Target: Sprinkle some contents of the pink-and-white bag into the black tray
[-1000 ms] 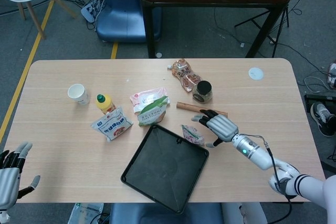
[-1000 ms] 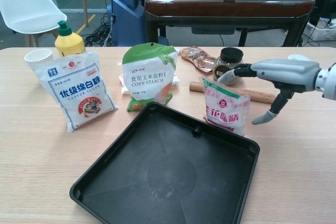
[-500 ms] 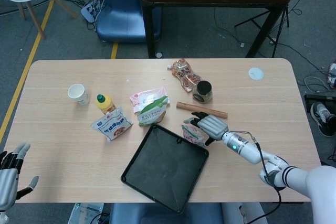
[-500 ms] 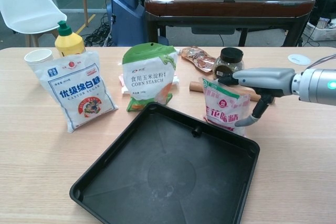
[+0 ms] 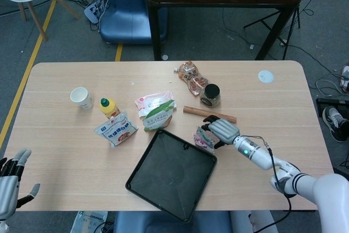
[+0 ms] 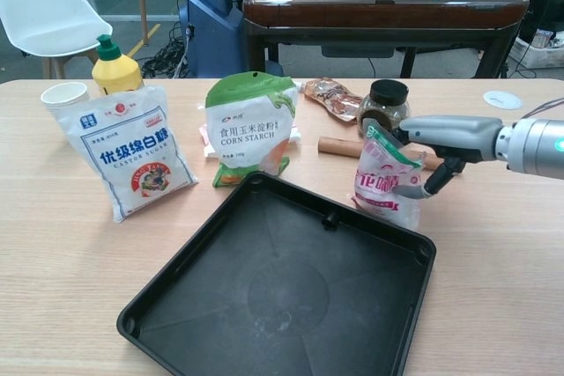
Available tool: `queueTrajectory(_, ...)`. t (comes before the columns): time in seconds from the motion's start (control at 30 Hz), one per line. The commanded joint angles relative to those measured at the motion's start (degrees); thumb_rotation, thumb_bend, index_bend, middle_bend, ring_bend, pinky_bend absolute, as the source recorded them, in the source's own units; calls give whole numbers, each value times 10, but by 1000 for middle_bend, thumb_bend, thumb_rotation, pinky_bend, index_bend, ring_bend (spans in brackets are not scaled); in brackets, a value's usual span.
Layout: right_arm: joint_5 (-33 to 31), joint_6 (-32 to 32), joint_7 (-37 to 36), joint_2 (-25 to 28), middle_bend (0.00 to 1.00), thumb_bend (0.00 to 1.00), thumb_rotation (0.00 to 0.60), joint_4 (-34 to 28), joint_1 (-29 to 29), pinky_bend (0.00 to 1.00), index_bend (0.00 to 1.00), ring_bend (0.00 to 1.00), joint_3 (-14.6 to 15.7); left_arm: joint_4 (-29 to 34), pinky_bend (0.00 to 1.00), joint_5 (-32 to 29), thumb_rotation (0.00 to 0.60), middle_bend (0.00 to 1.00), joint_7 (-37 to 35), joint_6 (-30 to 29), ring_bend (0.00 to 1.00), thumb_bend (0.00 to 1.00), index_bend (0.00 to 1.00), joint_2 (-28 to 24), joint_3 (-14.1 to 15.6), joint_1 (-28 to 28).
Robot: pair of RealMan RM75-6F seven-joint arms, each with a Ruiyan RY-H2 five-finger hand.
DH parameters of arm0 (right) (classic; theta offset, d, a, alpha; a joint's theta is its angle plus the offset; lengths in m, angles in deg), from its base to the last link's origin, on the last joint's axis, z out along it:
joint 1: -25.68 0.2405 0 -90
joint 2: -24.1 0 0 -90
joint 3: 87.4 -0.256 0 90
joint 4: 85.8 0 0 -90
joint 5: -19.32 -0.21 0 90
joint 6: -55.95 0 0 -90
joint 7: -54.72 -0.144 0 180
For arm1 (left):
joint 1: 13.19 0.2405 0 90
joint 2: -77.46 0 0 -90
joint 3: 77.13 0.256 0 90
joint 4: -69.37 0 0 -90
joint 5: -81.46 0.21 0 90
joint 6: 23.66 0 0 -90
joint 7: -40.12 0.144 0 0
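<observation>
The pink-and-white bag (image 6: 386, 180) stands just past the far right corner of the black tray (image 6: 282, 301), its top pinched narrow and leaning slightly. My right hand (image 6: 445, 140) grips it from the right, fingers behind the top and thumb in front. In the head view the right hand (image 5: 222, 130) sits against the pink-and-white bag (image 5: 202, 139) beside the black tray (image 5: 169, 175). My left hand (image 5: 10, 185) hangs off the table's near left edge, fingers spread and holding nothing.
Behind the tray stand a castor sugar bag (image 6: 132, 160), a corn starch bag (image 6: 249, 128), a yellow bottle (image 6: 115, 68) and a paper cup (image 6: 64, 94). A dark jar (image 6: 383, 103), a wooden rod (image 6: 339, 144) and a snack packet (image 6: 330, 94) lie behind the held bag.
My right hand moved left from beside the bag and closed around it. The bag's top is now squeezed and the bag has shifted slightly. The left hand stayed put.
</observation>
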Motion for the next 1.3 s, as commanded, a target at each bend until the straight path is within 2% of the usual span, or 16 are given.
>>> queueTrajectory(0.03, -10, 32, 12, 18, 441, 440, 600, -18, -26, 92, 392, 159, 3, 0, 63, 0, 600, 107, 0, 1, 150, 248, 97, 0, 0, 0)
queueTrajectory(0.3, -50, 102, 77, 84, 442, 441, 600, -109, -109, 93, 392, 174, 12, -8, 63, -2, 600, 107, -7, 15, 150, 248, 97, 4, -2, -9)
queueTrajectory(0.47, -64, 142, 101, 99, 442, 440, 600, -146, -155, 92, 392, 174, 18, -14, 63, -3, 600, 108, -12, 24, 150, 248, 97, 7, -3, -15)
queueTrajectory(0.73, -73, 181, 165, 79, 426, 440, 600, -173, -208, 90, 392, 174, 23, -25, 63, -3, 600, 107, -28, 25, 150, 248, 97, 8, -2, -15)
queueTrajectory(1.0, -69, 199, 190, 46, 390, 441, 600, -162, -236, 84, 390, 174, 22, -37, 63, -4, 600, 108, -47, 21, 150, 248, 97, 7, -1, -12)
queueTrajectory(1.1, -65, 200, 193, 42, 339, 441, 600, -158, -242, 67, 344, 152, 24, -41, 63, -5, 600, 108, -51, 21, 150, 248, 97, 7, 0, -11)
queueTrajectory(1.17, -64, 199, 193, 40, 289, 436, 600, -156, -246, 53, 252, 112, 25, -43, 63, -5, 600, 107, -54, 23, 150, 247, 97, 7, 0, -12)
queueTrajectory(1.3, -59, 206, 187, 39, 231, 303, 600, -155, -254, 43, 140, 66, 25, -47, 63, -5, 600, 107, -57, 26, 150, 248, 97, 9, 0, -14)
